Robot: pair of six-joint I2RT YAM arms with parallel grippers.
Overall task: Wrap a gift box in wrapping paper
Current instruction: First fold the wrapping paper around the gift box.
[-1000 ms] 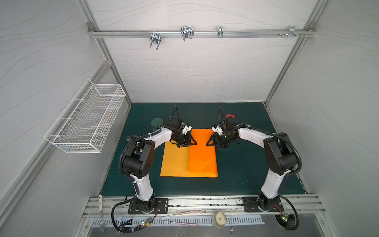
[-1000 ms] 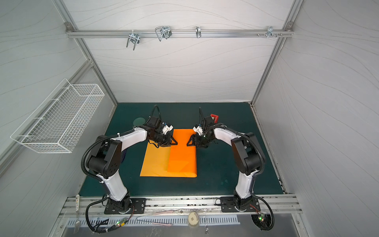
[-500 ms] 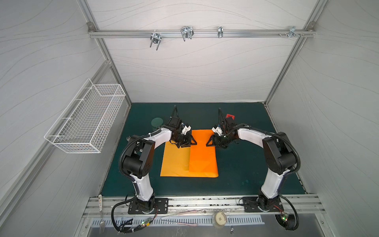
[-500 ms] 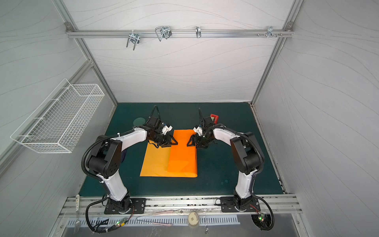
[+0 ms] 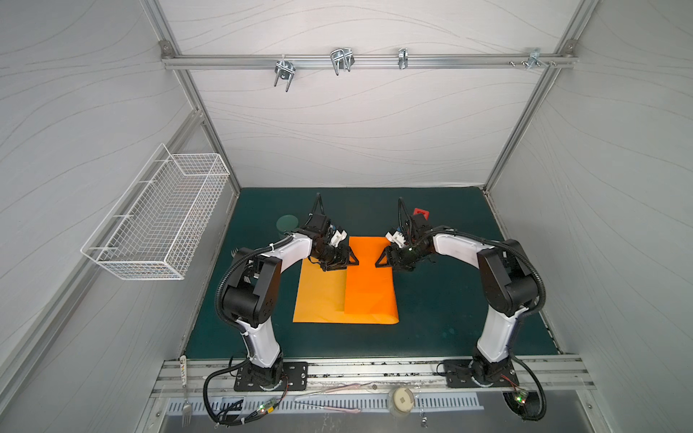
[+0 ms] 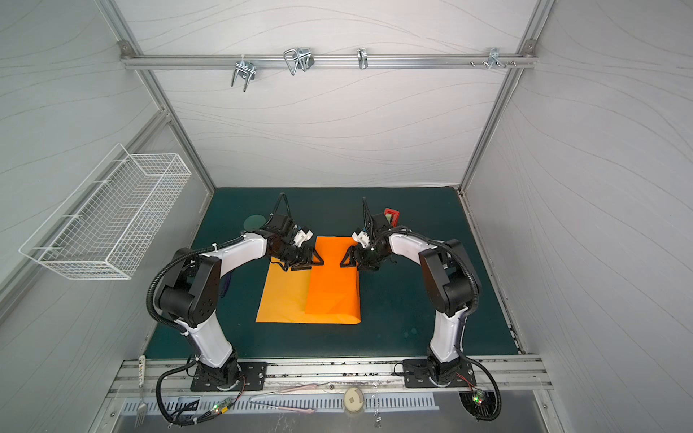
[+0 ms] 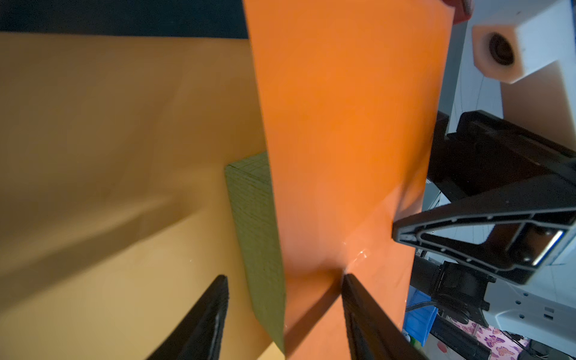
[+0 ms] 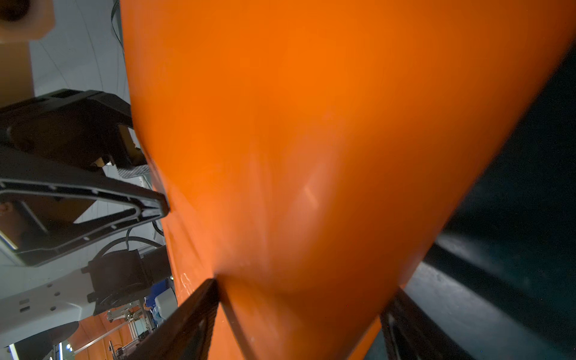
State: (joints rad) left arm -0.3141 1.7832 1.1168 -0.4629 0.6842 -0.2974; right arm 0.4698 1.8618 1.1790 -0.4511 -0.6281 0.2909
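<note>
Wrapping paper (image 5: 322,296): the orange sheet is lying on the green mat (image 5: 450,307), its right part folded over leftward as a flap.
Gift box (image 7: 255,237): is sitting on the sheet at its far end, under the flap, one side showing.
Left gripper (image 7: 283,280): is standing spread, straddling the box side and flap edge.
Right gripper (image 8: 307,286): is bracketing the paper bulge widely; clamping or not, cannot tell.

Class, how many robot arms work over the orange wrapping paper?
2: the left arm reaches the wrapping paper's far left side, the right arm its far right corner; none appears hidden.
</note>
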